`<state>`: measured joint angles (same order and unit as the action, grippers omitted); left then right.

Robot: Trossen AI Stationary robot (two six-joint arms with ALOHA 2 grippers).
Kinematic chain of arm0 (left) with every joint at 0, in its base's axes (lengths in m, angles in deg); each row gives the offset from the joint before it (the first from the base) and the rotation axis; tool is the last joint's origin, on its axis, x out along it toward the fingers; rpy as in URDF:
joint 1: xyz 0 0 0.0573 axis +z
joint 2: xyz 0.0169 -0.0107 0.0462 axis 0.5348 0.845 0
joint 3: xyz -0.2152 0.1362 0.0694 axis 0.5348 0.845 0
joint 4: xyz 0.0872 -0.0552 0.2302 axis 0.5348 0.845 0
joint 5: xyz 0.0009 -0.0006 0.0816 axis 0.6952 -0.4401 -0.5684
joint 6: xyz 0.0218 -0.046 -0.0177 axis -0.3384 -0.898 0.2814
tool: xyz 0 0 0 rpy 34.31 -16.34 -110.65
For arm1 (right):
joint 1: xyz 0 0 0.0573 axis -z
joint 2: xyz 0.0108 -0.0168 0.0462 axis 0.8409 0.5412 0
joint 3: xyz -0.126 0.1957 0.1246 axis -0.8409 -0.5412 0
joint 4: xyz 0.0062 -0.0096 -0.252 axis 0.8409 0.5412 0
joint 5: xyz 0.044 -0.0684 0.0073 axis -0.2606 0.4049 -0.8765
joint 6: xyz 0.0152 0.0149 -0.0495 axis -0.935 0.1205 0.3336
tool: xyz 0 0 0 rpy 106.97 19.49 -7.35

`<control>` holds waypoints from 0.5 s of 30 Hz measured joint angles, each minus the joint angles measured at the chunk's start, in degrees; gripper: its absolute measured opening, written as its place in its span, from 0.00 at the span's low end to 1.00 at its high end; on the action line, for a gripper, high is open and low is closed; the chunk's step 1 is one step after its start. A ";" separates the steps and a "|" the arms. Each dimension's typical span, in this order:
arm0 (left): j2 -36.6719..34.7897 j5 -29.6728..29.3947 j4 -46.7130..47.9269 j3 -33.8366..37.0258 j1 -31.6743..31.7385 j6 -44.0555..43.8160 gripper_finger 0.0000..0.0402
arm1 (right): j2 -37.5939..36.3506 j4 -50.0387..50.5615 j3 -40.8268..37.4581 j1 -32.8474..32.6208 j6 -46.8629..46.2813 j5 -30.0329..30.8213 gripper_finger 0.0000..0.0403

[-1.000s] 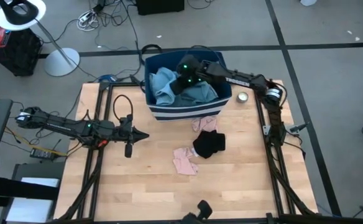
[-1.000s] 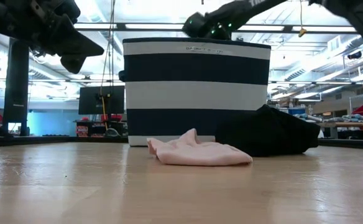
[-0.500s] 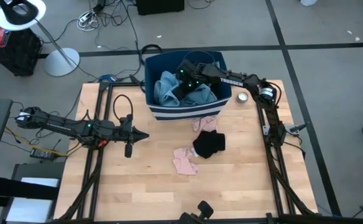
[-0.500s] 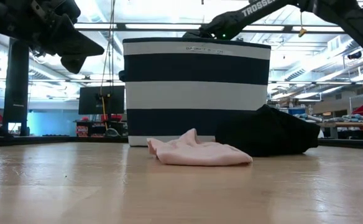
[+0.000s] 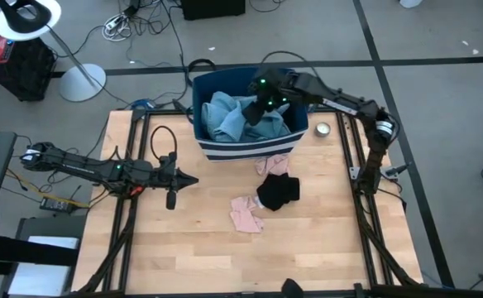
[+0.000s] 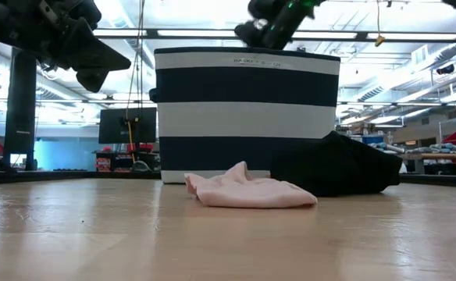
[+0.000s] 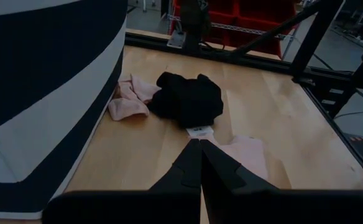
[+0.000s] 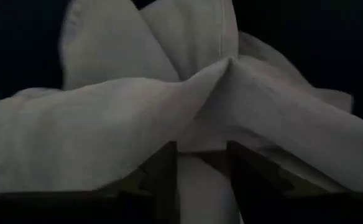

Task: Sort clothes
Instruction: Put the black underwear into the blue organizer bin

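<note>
Quick count of what's on the wooden table [image 5: 192, 240]. One navy bin with white stripes [image 5: 246, 149] sits at the far edge in the middle, and it's stuffed with light blue denim [image 5: 225, 114] plus a teal-ish piece [image 5: 270, 126] (hard to say how many separate garments are bunched in there, so I won't try).

Outside the bin I count three loose clothes. One pink piece [image 5: 266, 165] lies right against the bin's front wall. One black garment [image 5: 277, 191] sits just in front of that, touching it, with a small white label showing in the left wrist view. One pale pink garment [image 5: 246, 214] lies crumpled just beside the black one, toward the near-left. From table height only two of them show: the pale pink one in front, the black one behind it to the right.

Two arms. The right gripper [image 5: 256, 106] is up over the bin's opening, and its fingers [image 8: 163, 171] are opening, with light cloth [image 8: 188, 118] bunched up in view on both sides of them. That cloth fills most of the right wrist view.

The left gripper [image 5: 193, 180] hovers over the left side of the table, well apart from the clothes, fingers pressed together with nothing between them.
</note>
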<state>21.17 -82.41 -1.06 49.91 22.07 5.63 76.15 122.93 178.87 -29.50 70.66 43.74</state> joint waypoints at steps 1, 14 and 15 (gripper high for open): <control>0.00 0.00 0.00 0.00 0.00 -0.01 0.01 | -1.05 0.84 0.00 -0.11 0.22 -0.04 0.37; -0.02 0.00 -0.02 -0.04 0.00 -0.07 0.01 | -13.98 9.06 0.08 -6.68 -0.09 1.19 0.40; -0.02 0.00 -0.02 -0.04 0.02 -0.10 0.01 | -14.70 9.94 0.10 -7.77 -0.61 2.03 0.40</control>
<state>21.15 -82.41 -1.08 49.87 22.09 5.53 61.45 132.87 178.97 -37.26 70.04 45.77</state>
